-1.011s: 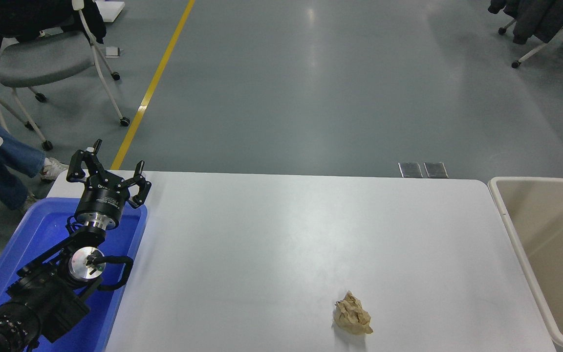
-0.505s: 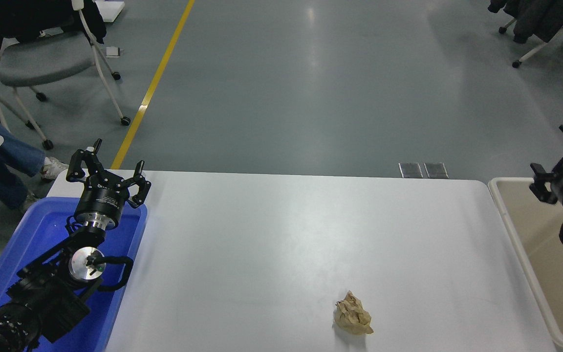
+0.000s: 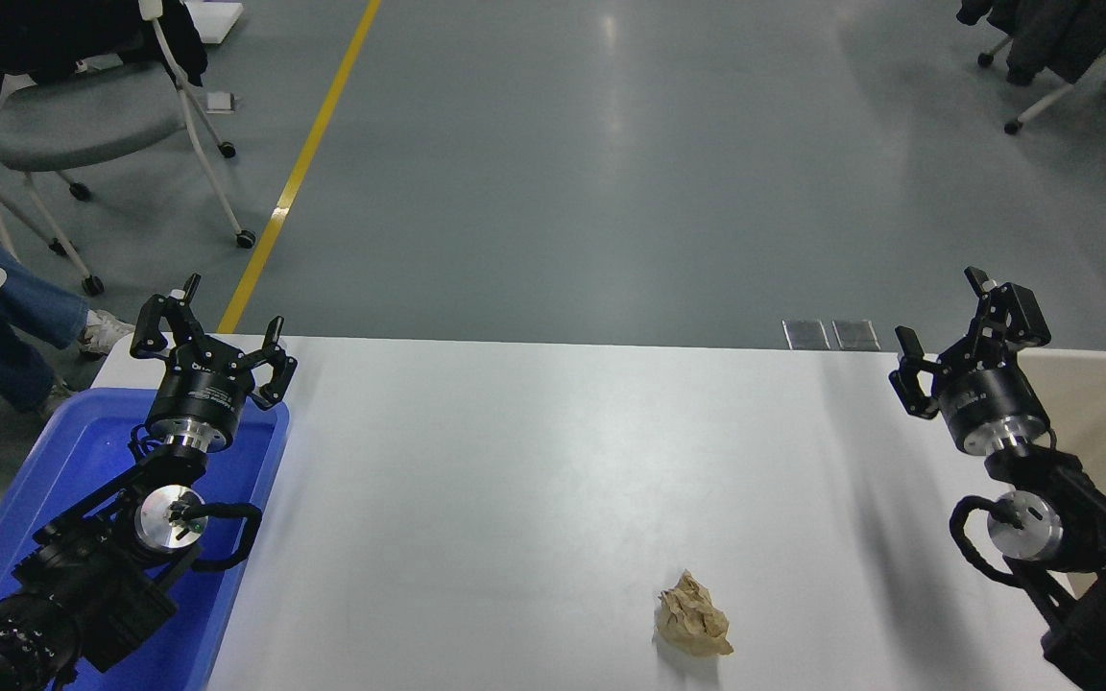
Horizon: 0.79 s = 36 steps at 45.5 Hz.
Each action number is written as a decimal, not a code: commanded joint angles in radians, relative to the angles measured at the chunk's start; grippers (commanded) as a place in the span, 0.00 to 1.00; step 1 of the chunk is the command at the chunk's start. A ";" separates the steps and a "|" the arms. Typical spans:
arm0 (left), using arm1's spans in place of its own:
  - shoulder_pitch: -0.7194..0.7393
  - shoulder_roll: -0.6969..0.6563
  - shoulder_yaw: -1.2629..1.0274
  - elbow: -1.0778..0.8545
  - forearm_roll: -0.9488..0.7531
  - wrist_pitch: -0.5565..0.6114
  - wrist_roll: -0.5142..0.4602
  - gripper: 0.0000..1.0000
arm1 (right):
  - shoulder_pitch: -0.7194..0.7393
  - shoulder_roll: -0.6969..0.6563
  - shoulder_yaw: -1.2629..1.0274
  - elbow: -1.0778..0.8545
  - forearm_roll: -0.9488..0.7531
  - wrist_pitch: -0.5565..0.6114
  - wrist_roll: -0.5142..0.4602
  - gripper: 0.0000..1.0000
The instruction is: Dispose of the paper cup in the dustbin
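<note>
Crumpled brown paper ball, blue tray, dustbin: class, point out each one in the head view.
crumpled brown paper ball [image 3: 694,617], head view, middle of the wad
blue tray [image 3: 92,451], head view, bare floor
dustbin [image 3: 1105,408], head view, inner wall

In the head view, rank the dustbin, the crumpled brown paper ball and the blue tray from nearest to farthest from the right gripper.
From the right gripper:
1. dustbin, just beside it at the table's right end.
2. crumpled brown paper ball, on the table's near edge.
3. blue tray, at the far left under the left gripper.
</note>
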 commanded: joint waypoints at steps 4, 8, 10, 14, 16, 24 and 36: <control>0.000 0.000 0.000 0.000 0.000 0.000 0.000 1.00 | -0.071 0.028 0.037 0.015 -0.018 0.084 0.012 1.00; 0.000 0.000 0.000 0.000 0.000 0.000 0.000 1.00 | -0.061 0.028 0.025 0.008 -0.014 0.110 0.012 1.00; 0.000 0.000 0.000 0.000 0.000 0.000 0.000 1.00 | -0.055 0.027 0.024 0.008 -0.014 0.108 0.012 1.00; 0.000 0.000 0.000 0.000 0.000 0.000 0.000 1.00 | -0.051 0.030 0.025 -0.008 -0.001 0.107 0.011 1.00; 0.000 0.000 0.000 0.000 0.000 0.000 0.000 1.00 | -0.049 0.032 0.025 -0.025 0.015 0.107 0.011 1.00; 0.000 0.000 0.000 0.000 0.000 0.000 0.000 1.00 | -0.057 0.035 0.024 -0.026 0.034 0.105 0.012 1.00; 0.000 0.000 0.000 0.000 0.000 0.000 0.000 1.00 | -0.064 0.039 0.025 -0.025 0.034 0.093 0.012 1.00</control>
